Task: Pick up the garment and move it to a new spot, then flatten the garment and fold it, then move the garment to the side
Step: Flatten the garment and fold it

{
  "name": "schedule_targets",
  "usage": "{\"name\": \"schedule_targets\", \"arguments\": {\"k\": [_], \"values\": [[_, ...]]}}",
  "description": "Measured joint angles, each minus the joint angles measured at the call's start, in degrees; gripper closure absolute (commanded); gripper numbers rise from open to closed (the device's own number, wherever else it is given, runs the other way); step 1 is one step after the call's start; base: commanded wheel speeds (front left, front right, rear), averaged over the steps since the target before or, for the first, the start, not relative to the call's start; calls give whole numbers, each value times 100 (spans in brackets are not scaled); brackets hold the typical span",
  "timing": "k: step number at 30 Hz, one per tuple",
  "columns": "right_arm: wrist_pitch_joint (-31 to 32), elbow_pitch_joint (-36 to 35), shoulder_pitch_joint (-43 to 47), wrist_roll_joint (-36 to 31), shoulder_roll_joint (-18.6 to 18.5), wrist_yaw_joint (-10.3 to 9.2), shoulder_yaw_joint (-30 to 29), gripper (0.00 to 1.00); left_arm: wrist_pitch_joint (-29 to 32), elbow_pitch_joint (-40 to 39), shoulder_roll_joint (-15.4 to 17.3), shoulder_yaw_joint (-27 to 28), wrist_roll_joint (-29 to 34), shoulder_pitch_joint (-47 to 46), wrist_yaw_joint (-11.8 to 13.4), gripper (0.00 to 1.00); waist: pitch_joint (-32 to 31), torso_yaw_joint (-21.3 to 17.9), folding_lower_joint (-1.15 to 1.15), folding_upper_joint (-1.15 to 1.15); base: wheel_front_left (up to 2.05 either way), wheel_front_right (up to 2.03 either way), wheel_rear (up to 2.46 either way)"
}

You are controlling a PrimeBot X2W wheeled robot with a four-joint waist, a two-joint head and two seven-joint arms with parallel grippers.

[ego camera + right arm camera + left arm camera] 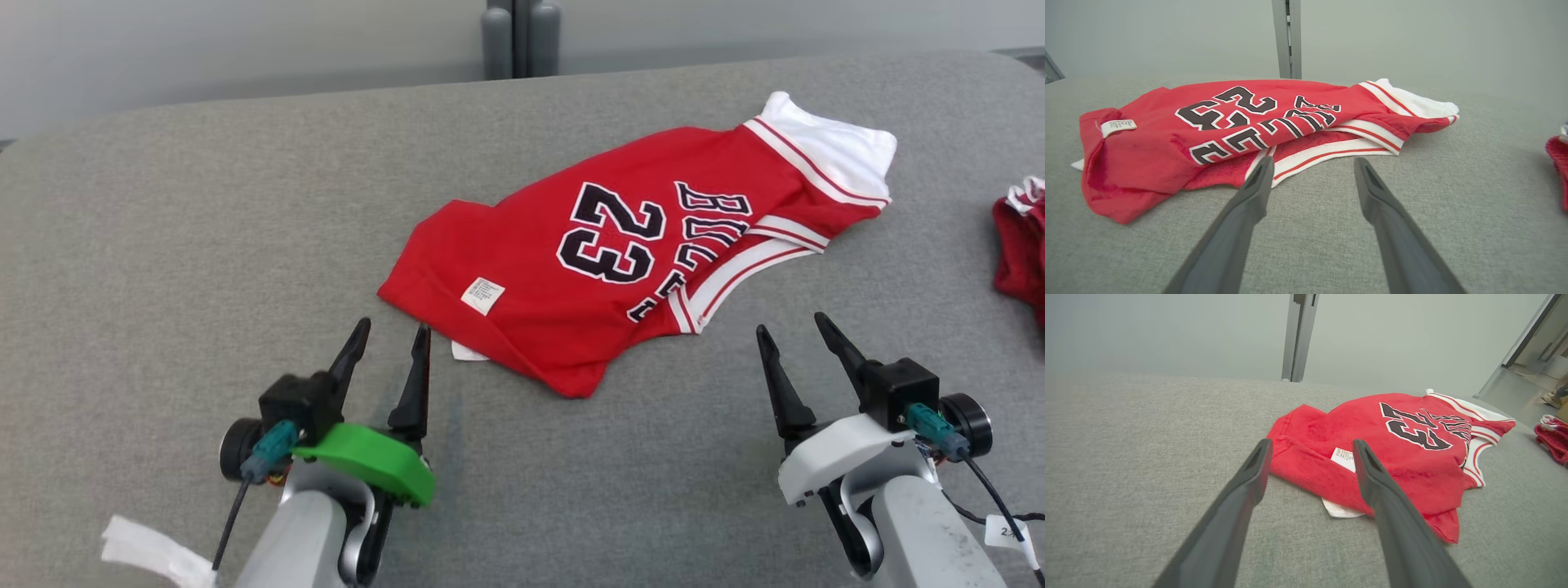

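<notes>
The garment (620,253) is a red jersey with a black "23", white trim and a small white label. It lies loosely folded on the grey cloth surface (163,245), a little right of centre. My left gripper (390,328) stands open just short of its near left hem, nothing between the fingers. My right gripper (790,322) is open too, close to the white-trimmed armhole edge. In the left wrist view the garment (1392,457) lies just past the open gripper (1310,447). The right wrist view has the garment (1229,130) ahead and left of the open gripper (1312,163).
Another red and white cloth (1020,245) lies at the right edge of the surface. A grey post (520,37) stands behind the far edge. A white tag (151,555) hangs by my left arm. Bare grey surface stretches to the left.
</notes>
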Motion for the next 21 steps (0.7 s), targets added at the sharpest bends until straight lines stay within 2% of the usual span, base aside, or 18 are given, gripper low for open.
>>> {"name": "schedule_targets", "arguments": {"k": [5,13,17,19,21], "values": [[1,-90,-52,-42,64,0,34,0,-1,539,-4,-71,92,-832,1,0,198,-286,0,0,0,0,0],[0,37,-58,11,166,0,47,0,74,2148,-5,-98,-10,-1891,280,0,491,-728,0,0,0,0,0],[0,93,-55,14,183,0,30,0,241,2772,-8,-165,-105,-2038,416,0,597,-864,0,0,0,0,0],[1,144,-55,19,189,0,15,0,267,2988,-7,-175,-149,-2063,511,41,633,-895,0,0,0,0,0],[0,163,-58,26,192,0,-4,0,234,3114,-7,-191,-204,-2130,515,66,650,-895,0,0,0,0,0]]}}
